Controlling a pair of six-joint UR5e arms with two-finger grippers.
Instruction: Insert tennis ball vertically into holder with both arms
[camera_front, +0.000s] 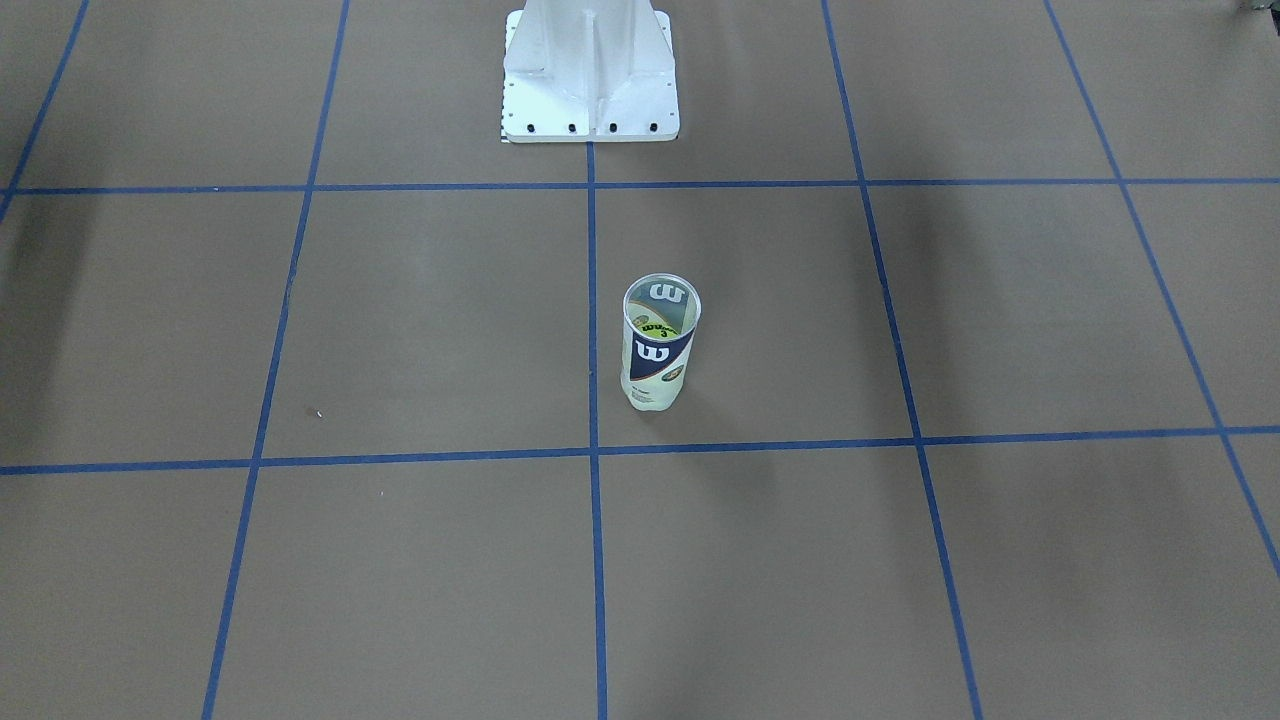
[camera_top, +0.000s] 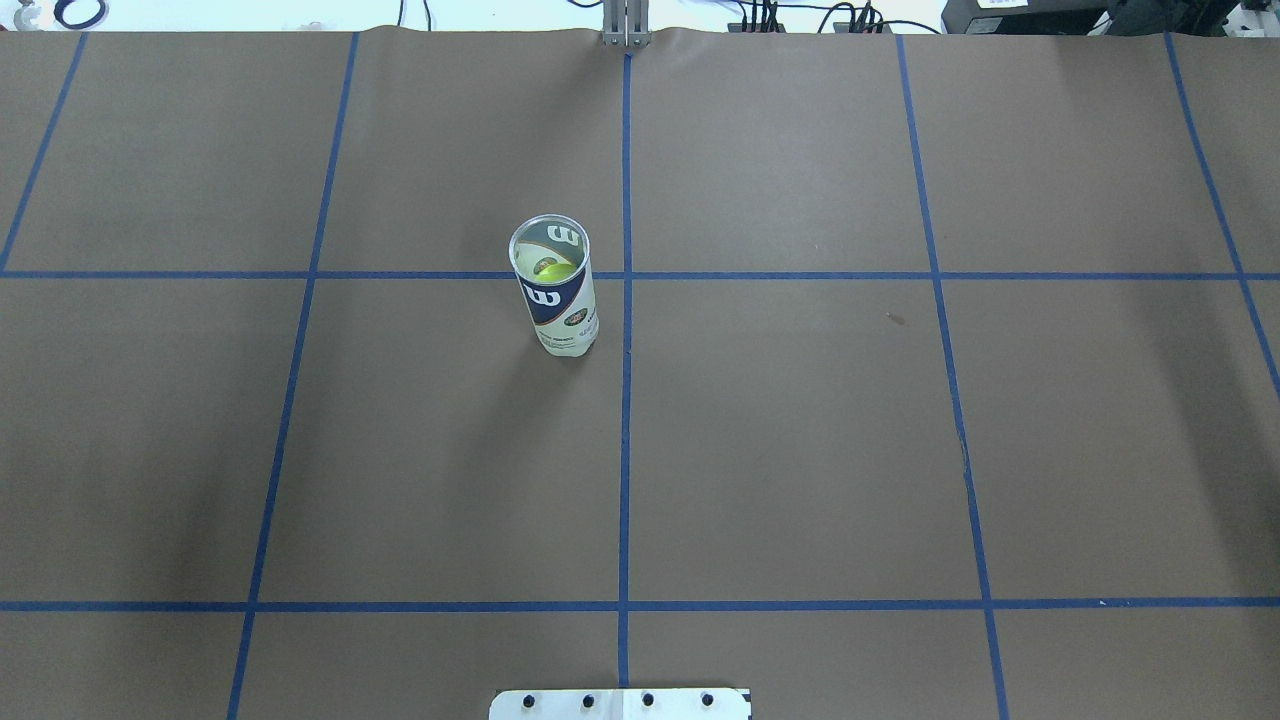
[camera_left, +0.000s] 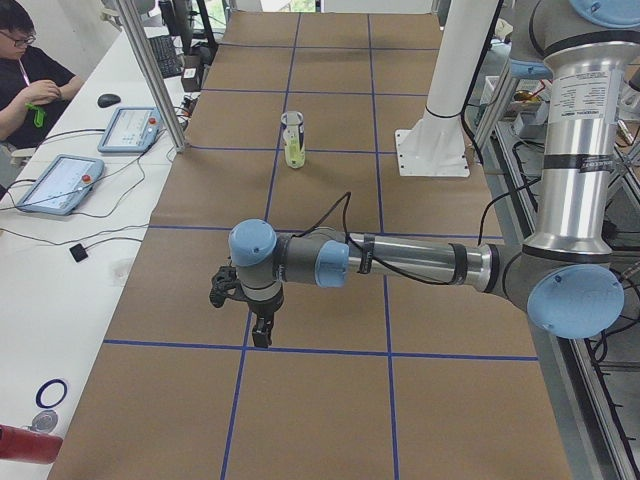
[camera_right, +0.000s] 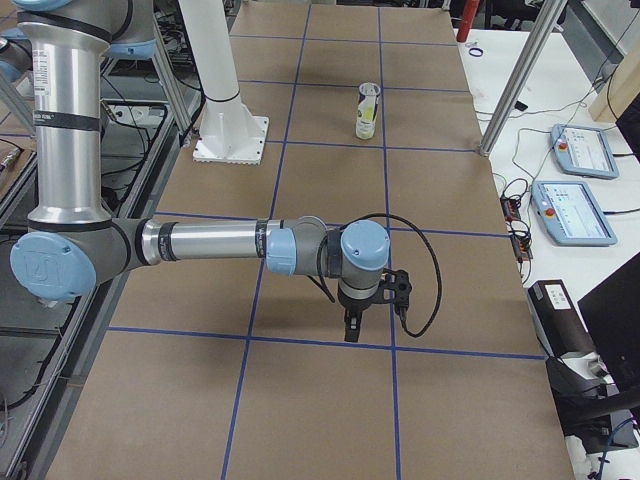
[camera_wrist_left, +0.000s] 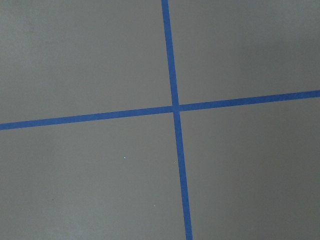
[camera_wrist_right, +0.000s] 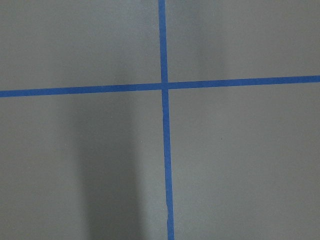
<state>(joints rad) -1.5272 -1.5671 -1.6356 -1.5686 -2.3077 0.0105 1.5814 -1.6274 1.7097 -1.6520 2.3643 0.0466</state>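
Holder: the holder (camera_front: 660, 345) stands straight up on the brown worktop (camera_top: 800, 450), with its open end on top. It is just beside the middle blue tape line (camera_top: 625, 400), on the robot's left side of it.
Ball: a yellow-green tennis ball (camera_top: 548, 268) sits low down inside the holder (you can see it through the open top). No ball shows outside the holder.
Left gripper: the left gripper (camera_left: 262, 332) hangs over the worktop and points down, well apart from the holder. Only a side view shows it, so I cannot tell if it is open or closed.
Right gripper: the right gripper (camera_right: 350, 326) also points down, over the other end of the worktop and well apart from the holder. Here too I cannot tell if it is open or closed.
Wrist views: both show only brown worktop and a cross of blue tape. No fingers and no ball show there.
Which way: the holder is in toward the middle of the worktop from both grippers. Its long side runs up and down, so anything going in must come from above. I think the left arm is a little nearer.
How far along: I think the job is done, with the ball in and both arms away.
Other things: a white base (camera_front: 590, 80) stands at the robot's edge, and a person (camera_left: 25, 80) sits at a side table
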